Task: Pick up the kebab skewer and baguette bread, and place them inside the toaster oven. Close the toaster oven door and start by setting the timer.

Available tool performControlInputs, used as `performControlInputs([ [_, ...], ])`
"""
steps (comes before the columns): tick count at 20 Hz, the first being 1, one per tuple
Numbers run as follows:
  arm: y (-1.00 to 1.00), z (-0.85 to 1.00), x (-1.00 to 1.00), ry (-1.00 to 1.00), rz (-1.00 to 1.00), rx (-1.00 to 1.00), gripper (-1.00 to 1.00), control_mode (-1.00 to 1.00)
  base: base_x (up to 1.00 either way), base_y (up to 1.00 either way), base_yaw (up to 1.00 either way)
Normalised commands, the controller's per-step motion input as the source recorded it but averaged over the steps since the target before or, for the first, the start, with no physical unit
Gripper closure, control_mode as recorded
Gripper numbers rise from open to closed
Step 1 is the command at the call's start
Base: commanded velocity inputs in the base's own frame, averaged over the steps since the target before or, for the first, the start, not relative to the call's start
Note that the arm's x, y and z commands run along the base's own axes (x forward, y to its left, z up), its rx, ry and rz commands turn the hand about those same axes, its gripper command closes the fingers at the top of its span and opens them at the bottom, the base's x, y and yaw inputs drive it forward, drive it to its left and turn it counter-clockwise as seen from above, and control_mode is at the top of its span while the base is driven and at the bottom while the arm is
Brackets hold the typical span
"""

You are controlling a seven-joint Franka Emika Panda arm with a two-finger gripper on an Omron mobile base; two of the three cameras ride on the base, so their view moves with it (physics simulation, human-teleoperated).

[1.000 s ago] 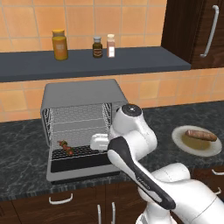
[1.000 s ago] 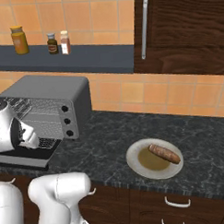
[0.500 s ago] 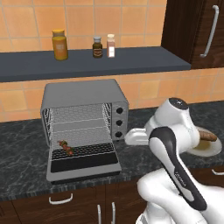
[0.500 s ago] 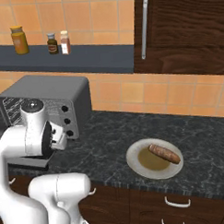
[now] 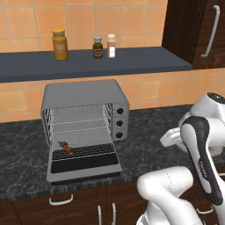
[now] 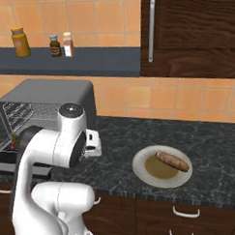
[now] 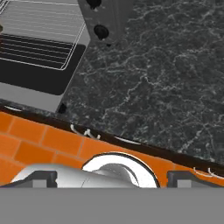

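The fingers (image 7: 44, 178) are standing wide apart with nothing between them, and they are hanging above the dark speckled bench (image 6: 115, 134), pointing down at its bare stone near the front edge. In the right base view the white hand carrying them is sitting just in front of the toaster oven (image 5: 83, 94), between the oven and the plate (image 6: 141, 174). The kebab skewer (image 5: 66, 148) is lying well off to the left of the fingers, inside the oven, resting on the lower wire rack (image 5: 83, 150) near its left end with its red and brown chunks showing. The toaster oven door (image 5: 83, 169) is lying folded down flat toward the front of the bench, also left of the fingers; in the hand view its grey frame and dark glass are showing at the upper left, near the fingers but not touching them. The three round black knobs (image 5: 119, 123) are running down the oven's right side, the side facing the fingers. The baguette bread (image 6: 172, 161) is lying well apart to the right of the fingers, resting slantwise on the plate. Far behind and above the fingers, three jars (image 5: 60, 44) are standing on the dark wall shelf (image 5: 132, 59). Below the bench edge, the hand view is showing pale drawer handles (image 7: 85, 132) and an orange tiled floor (image 7: 35, 144).
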Motion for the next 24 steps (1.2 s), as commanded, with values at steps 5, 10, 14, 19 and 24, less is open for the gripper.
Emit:
performControlInputs([
  [5, -1.00, 0.00, -0.02, 0.00, 0.01, -0.26, -1.00, -1.00, 0.00, 0.00, 0.00],
  [10, -1.00, 0.00, 0.00, 0.03, 0.00, -0.24, -1.00, -1.00, 0.00, 0.00, 0.00],
  [14, -1.00, 0.00, 0.04, 0.03, 0.00, -0.19, -1.00, -1.00, 0.00, 0.00, 0.00],
  [19, -1.00, 0.00, 0.50, 0.08, 0.00, -0.13, -1.00, -1.00, 0.00, 0.00, 0.00],
  [24, -1.00, -0.07, 0.86, 0.11, 0.00, 0.00, -1.00, -1.00, 0.00, 0.00, 0.00],
])
